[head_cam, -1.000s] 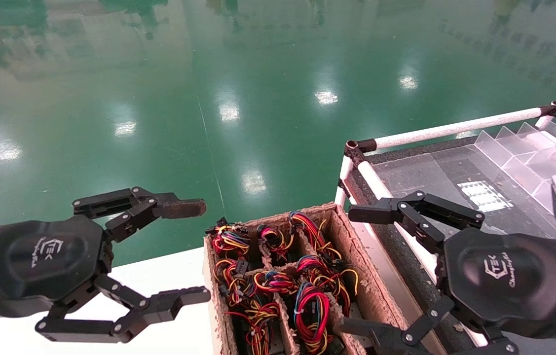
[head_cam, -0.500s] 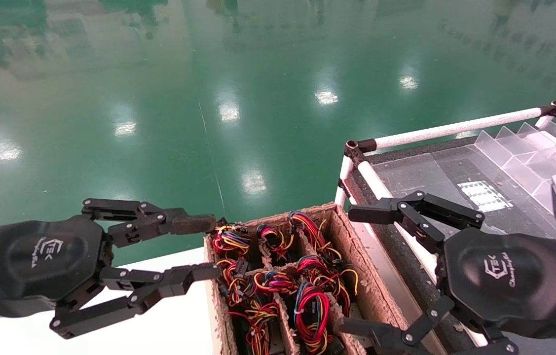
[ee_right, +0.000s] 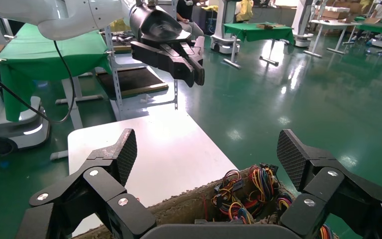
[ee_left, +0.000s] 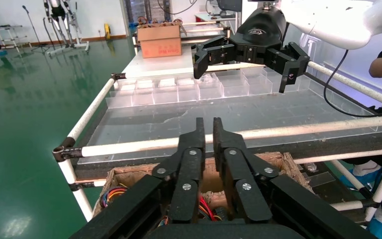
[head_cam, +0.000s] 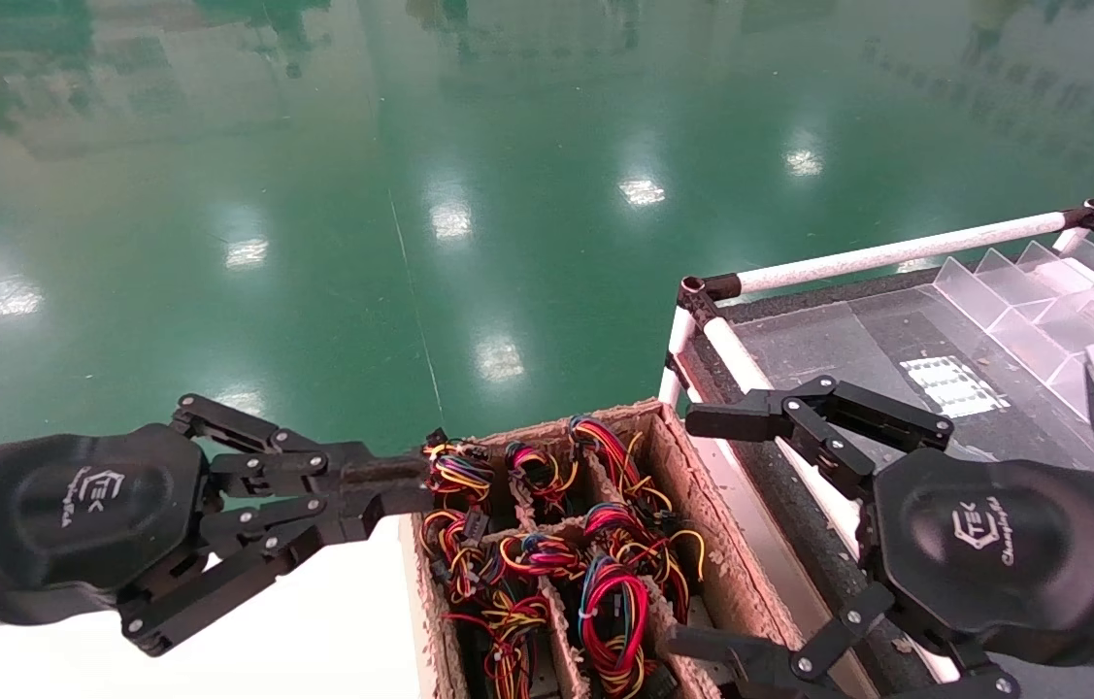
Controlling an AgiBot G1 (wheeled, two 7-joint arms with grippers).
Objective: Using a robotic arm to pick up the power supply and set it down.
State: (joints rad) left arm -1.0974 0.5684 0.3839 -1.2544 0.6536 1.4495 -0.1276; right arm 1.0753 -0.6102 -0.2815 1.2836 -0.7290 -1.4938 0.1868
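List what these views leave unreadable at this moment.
- Power supply bodies: head view shows only wire bundles in the cardboard box; grey casings hidden beneath.
- Box's near end: cut off by the head view's bottom edge.
- Right gripper: lower finger partly cut off there.
- Left gripper: whether it pinches anything, unclear.

Green floor [head_cam: 527,146], red-yellow wires [head_cam: 610,602], brown box [head_cam: 692,505]

Red, yellow and black wire bundles [head_cam: 613,607] stand packed upright in the cardboard box's [head_cam: 692,505] compartments, grey bodies hidden
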